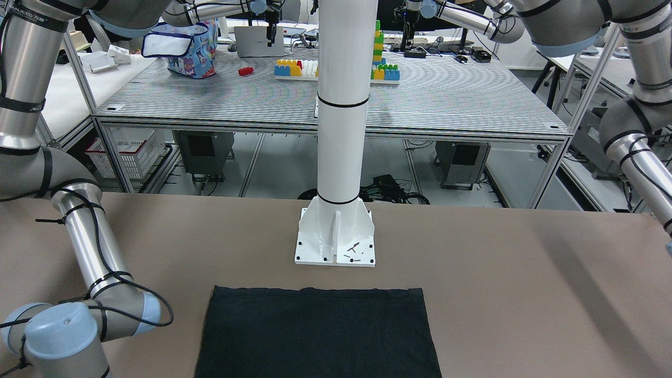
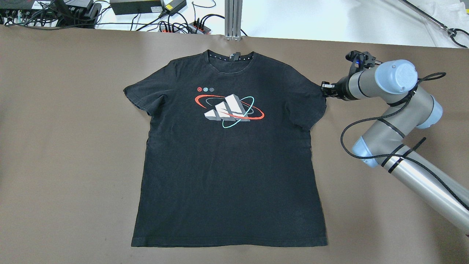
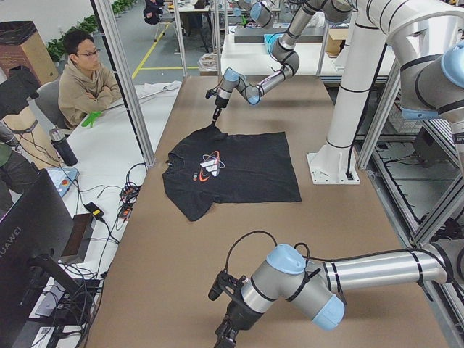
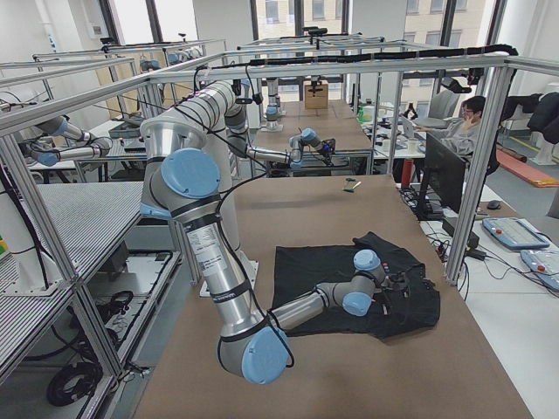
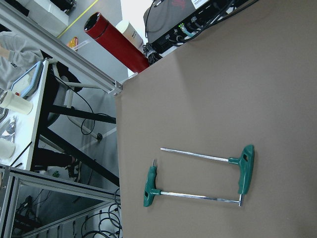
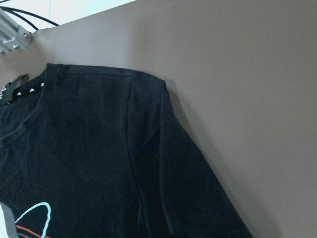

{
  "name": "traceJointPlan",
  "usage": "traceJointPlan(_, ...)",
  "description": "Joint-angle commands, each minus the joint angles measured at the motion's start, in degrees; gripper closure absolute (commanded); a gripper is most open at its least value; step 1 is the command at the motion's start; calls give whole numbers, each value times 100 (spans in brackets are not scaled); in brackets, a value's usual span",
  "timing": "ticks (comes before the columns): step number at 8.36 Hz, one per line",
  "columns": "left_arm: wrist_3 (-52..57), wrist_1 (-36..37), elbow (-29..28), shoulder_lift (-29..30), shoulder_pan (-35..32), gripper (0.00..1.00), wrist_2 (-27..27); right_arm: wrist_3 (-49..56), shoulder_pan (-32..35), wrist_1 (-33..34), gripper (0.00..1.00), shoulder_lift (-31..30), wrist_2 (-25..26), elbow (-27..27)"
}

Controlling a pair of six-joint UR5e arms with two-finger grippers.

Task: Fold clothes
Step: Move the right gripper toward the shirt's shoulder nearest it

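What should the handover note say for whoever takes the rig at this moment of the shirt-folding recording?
Right end effector: at the edge of the black T-shirt's sleeve on the robot's right; shut.
Left end effector: far from the shirt at the table's end, above two green-handled hex keys; state not readable.
Shirt: flat, print side up, collar away from the robot, hem near the white post base.
Done: no fold visible.
Left: every fold, likely starting with that sleeve.
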State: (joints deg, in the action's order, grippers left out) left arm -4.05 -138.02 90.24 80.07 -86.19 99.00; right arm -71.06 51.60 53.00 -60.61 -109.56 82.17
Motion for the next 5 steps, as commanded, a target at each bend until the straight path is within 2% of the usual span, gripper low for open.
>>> traceJointPlan(1, 1, -6, -93, 27, 15, 0, 5, -198, -237, 307, 100, 407, 354, -181)
traceJointPlan(2, 1, -6, -94, 27, 15, 0, 14, -198, -333, 290, 100, 827, 582, -680)
traceJointPlan(5, -105, -6, -103, 27, 24, 0, 41, -233, -431, 290, 100, 1164, 664, -1000)
